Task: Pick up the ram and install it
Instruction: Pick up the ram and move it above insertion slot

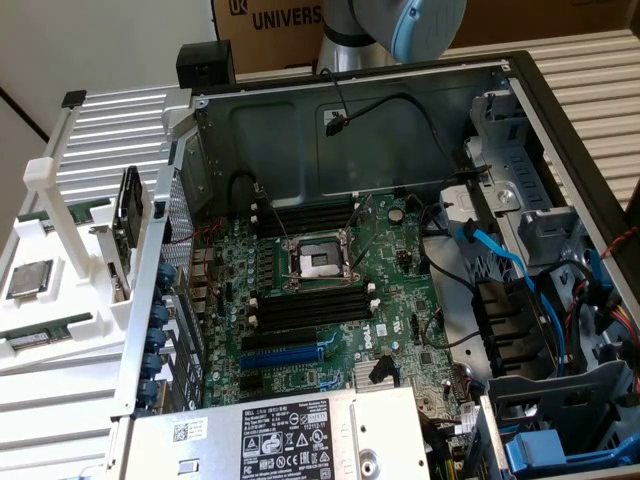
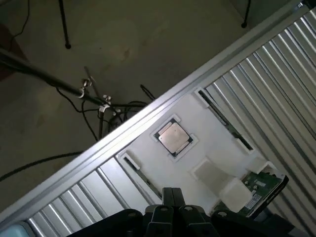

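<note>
The ram (image 1: 40, 335), a thin green stick with a white label, lies in a slot of the white fixture (image 1: 70, 300) at the exterior view's left. In the wrist view it shows as a dark narrow strip (image 2: 140, 173) beside the square silver processor chip (image 2: 174, 137). A second narrow stick (image 2: 224, 118) sits on the chip's other side. My gripper (image 2: 168, 197) hangs well above the fixture, its fingers shut with nothing between them. The motherboard (image 1: 330, 290) lies in the open case, with black memory slots (image 1: 310, 305) below the processor socket (image 1: 320, 262).
A green drive board (image 2: 261, 185) stands upright in the fixture near the case wall. The arm's joint (image 1: 400, 25) shows above the case. Blue and black cables (image 1: 500, 260) and drive cages crowd the case at the exterior view's right. A power supply (image 1: 290, 435) sits in front.
</note>
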Tool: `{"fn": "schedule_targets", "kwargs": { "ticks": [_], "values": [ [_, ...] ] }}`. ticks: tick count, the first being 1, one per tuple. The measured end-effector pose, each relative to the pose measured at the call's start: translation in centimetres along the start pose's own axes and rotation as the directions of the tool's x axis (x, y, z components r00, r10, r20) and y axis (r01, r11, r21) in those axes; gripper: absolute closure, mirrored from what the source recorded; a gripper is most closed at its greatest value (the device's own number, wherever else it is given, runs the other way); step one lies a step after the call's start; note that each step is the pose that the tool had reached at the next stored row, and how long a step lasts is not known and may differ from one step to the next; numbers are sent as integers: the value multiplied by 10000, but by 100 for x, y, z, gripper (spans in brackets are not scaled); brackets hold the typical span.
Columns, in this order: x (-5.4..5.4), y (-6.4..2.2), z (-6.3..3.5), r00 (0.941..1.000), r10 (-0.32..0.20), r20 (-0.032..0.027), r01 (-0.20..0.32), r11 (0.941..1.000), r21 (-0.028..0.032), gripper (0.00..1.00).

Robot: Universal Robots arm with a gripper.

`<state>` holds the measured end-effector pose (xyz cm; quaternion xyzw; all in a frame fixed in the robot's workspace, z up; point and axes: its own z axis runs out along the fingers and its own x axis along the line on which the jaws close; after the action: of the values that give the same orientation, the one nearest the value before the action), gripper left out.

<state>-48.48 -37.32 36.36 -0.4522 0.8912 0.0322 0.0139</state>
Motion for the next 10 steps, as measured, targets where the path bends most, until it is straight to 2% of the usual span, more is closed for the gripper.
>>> {"fn": "schedule_targets", "kwargs": {
  "ticks": [2,3,5,10],
  "values": [
    [0,0,0,9993,-366,-13,366,9993,-16,90],
    [0,0,1,9973,-734,-27,734,9973,-37,90],
    [0,0,1,9940,-1091,-39,1091,9940,-59,90],
    [0,0,2,9800,-1988,-71,1987,9800,-114,90]
  ]
}}
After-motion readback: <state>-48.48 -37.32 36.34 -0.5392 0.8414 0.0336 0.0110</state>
